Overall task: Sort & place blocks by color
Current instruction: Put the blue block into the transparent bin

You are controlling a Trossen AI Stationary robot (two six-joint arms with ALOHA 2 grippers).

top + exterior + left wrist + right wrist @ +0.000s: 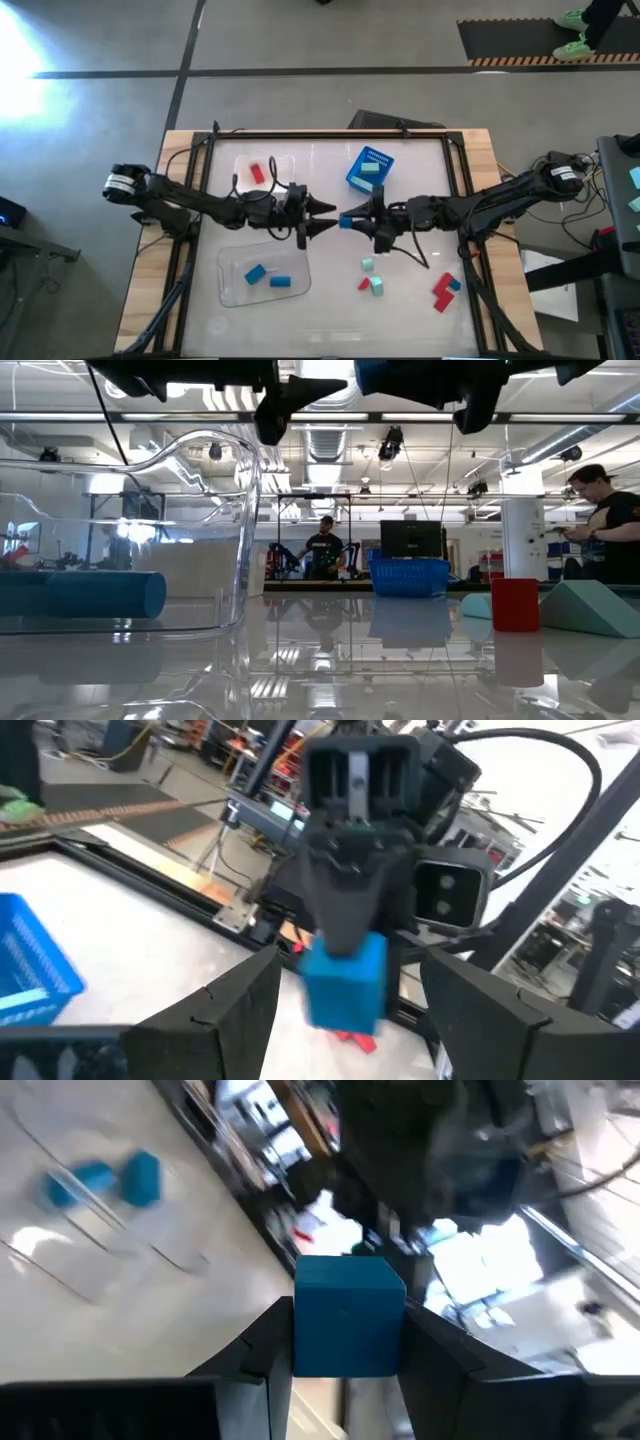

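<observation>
Across the glossy white tabletop (330, 320), your clear plastic tray (232, 285) is holding two blue blocks (255, 273), another clear tray (285, 160) one red block (257, 172), and the blue mesh bin (352, 178) one mint block (371, 168). Your right gripper (347, 220) is pinching a blue cube (347, 1315) at mid-table, facing your left gripper (322, 217), fingers spread and empty. Three red and two mint blocks are lying loose near the front right; people are standing beyond.

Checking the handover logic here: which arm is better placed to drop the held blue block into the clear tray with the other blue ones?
Left, probably. The right gripper holds the blue block mid-table, tip to tip with the open left gripper; the clear tray lies on the left arm's side.
</observation>
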